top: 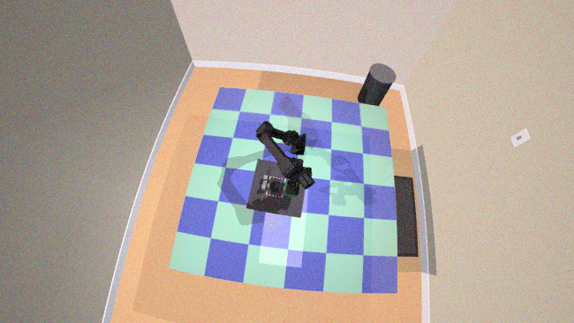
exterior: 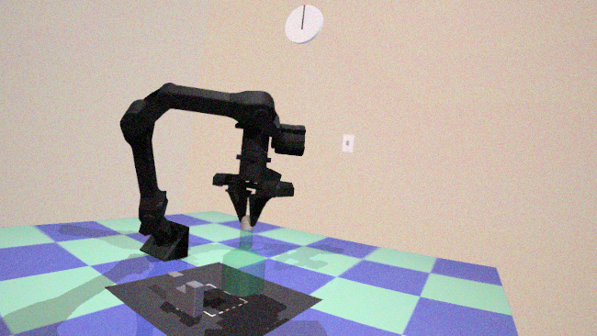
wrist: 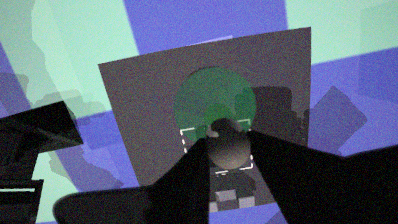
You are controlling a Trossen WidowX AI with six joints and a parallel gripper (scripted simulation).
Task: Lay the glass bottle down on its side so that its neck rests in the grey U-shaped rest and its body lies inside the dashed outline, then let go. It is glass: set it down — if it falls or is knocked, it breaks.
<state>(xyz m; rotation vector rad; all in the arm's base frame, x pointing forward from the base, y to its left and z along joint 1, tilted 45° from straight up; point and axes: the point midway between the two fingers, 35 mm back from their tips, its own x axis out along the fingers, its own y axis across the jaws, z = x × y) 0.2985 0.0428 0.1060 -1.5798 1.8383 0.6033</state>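
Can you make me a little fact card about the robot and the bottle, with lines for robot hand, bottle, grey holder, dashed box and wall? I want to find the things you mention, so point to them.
robot hand: the gripper (exterior: 248,221) (wrist: 226,140) is shut on the bottle's top
bottle: the green glass bottle (exterior: 243,273) (wrist: 200,95) stands upright on the dark mat (top: 275,212) (exterior: 294,300) (wrist: 145,100)
grey holder: the grey rest (exterior: 195,300) holds no bottle neck
dashed box: the dashed outline (top: 283,177) (exterior: 230,311) (wrist: 251,161) is beside the bottle's base
wall: a round clock (exterior: 309,29)

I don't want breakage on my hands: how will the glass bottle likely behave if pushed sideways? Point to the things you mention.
The glass bottle (exterior: 243,273) (wrist: 215,92) would probably resist small nudges, its wide body standing upright on the dark mat (exterior: 294,300) (wrist: 145,100). A high push might tip it, since the neck is tall and narrow.
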